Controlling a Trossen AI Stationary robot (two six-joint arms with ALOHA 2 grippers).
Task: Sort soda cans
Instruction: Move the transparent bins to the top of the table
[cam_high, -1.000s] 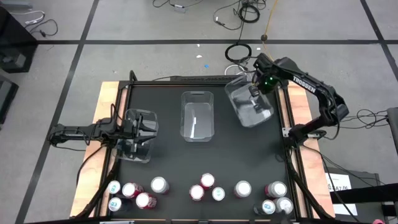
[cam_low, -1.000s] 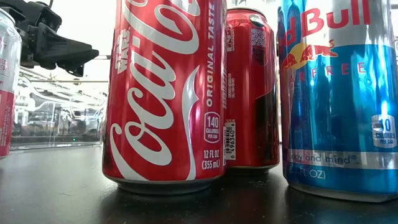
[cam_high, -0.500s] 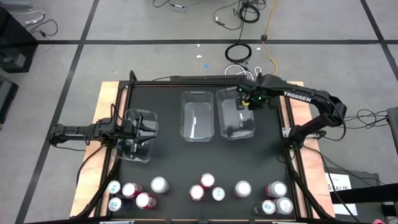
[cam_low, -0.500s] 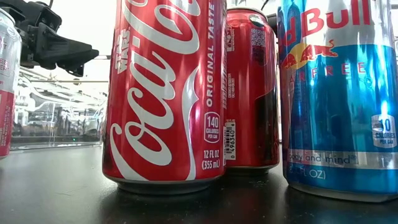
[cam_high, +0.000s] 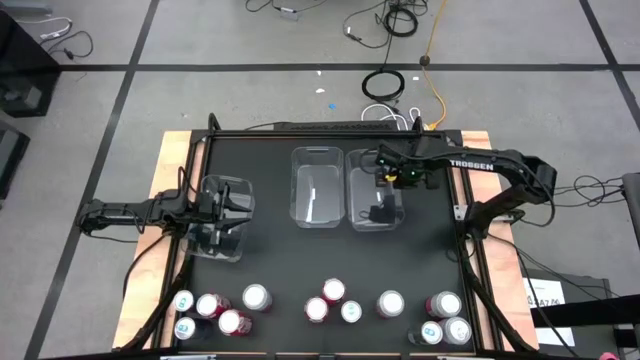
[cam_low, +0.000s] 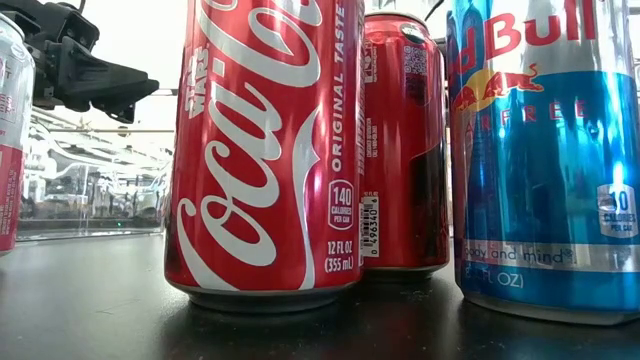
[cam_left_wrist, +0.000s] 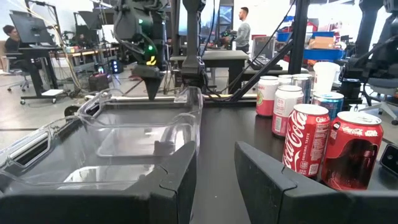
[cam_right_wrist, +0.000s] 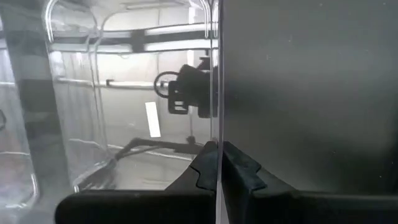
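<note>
The black table (cam_high: 270, 270) carries three clear plastic bins. The middle bin (cam_high: 317, 187) is the landmark: a second bin (cam_high: 374, 188) stands just beside it, apparently touching, and a third bin (cam_high: 222, 218) sits well apart on its other side. Cables (cam_high: 385, 84) lie on the floor beyond.

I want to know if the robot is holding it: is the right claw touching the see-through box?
Touching. In the right wrist view the right gripper is shut on the thin wall of the clear bin, with no gap between the fingers and the plastic.
</note>
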